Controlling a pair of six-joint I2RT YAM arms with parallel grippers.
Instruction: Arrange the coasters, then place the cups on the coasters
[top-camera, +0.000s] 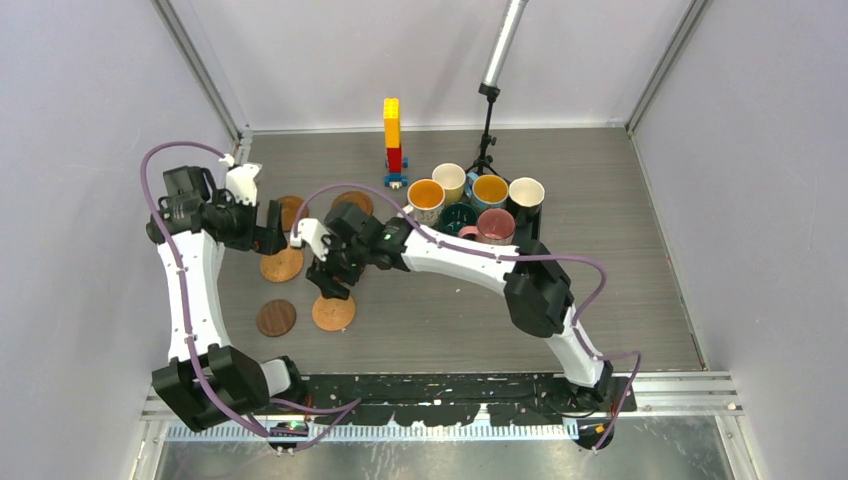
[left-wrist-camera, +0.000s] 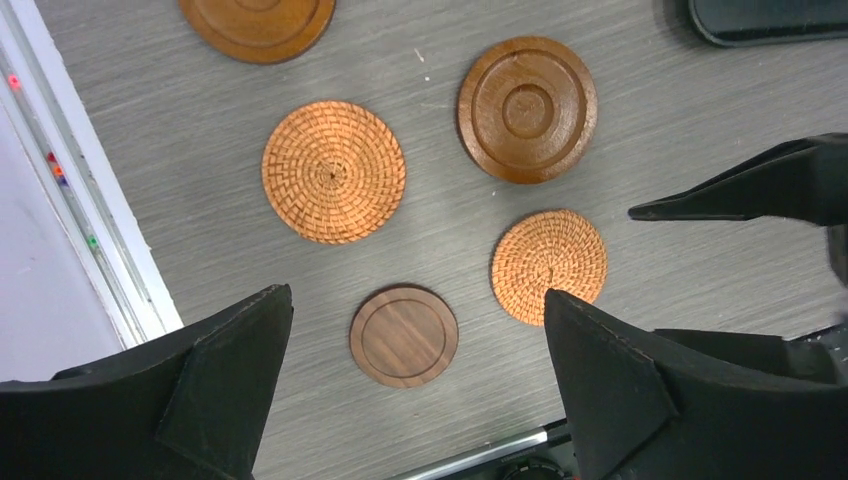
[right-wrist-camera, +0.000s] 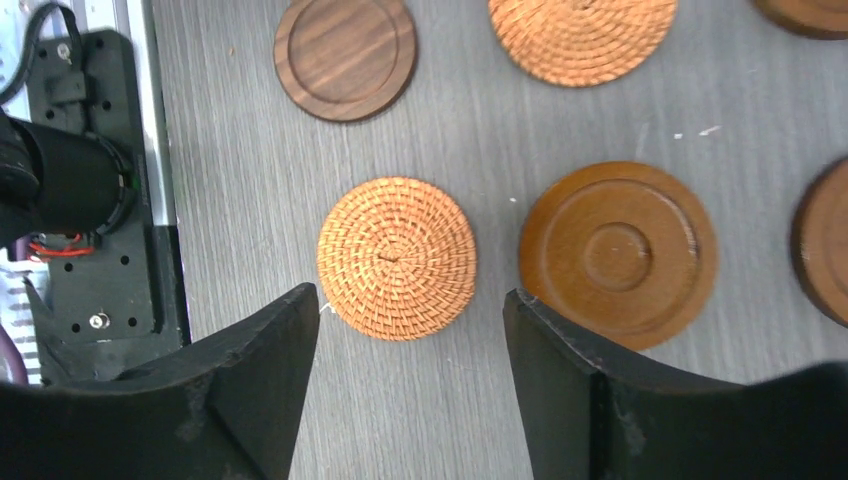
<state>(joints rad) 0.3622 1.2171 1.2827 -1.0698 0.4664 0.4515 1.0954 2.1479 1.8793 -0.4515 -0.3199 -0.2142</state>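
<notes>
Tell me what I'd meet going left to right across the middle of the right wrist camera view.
black mounting plate → woven coaster → glossy brown coaster → second brown coaster, cut off by the right edge.

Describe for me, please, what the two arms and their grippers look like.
Both arms have white shells and black joints: left arm, right arm. A purple cable loops along each. The left gripper and right gripper have matte black, wedge-shaped fingers. A small green light glows on the right arm.
</notes>
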